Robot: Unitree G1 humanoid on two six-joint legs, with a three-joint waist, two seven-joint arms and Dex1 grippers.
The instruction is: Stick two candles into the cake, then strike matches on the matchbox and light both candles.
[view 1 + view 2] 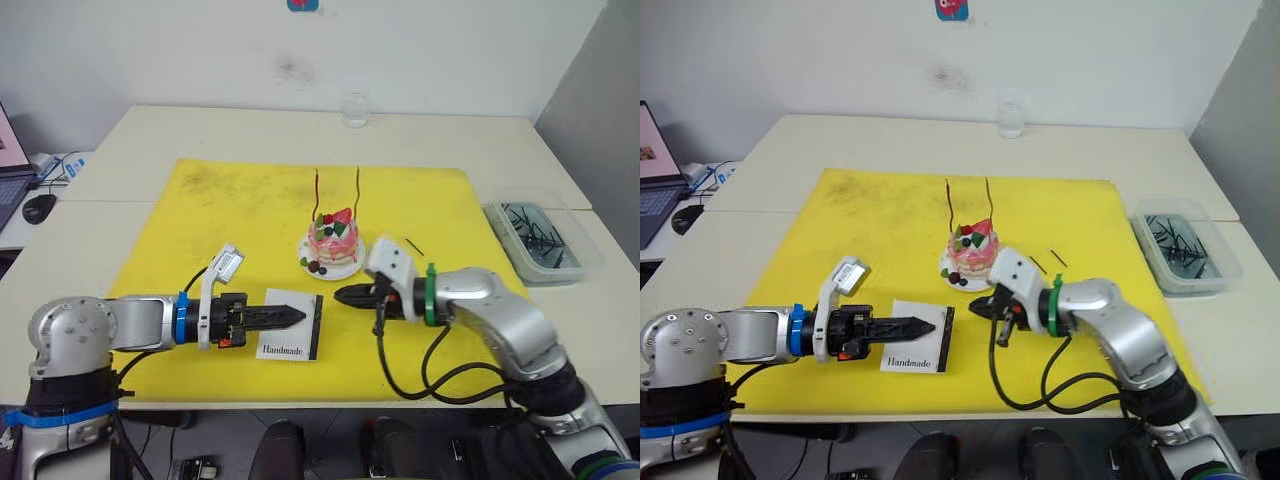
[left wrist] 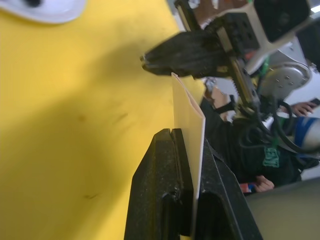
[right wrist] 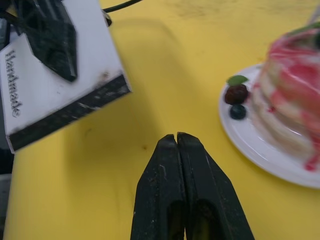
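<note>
on the yellow mat (image 1: 200,215) covering the pale surface (image 1: 200,130), the cake (image 1: 333,240) sits on its white plate near the middle, with two candles (image 1: 318,192) standing upright in its far side. just near-left of it, the left gripper (image 1: 300,317) holds the matchbox (image 1: 290,338), its jaws clenched on the white box. the right gripper (image 1: 340,295) hangs just right of the matchbox, close to the plate, jaws pressed together on nothing visible. two matches lie right of the cake. a clear bin (image 1: 543,240) of dark sticks stands far right.
</note>
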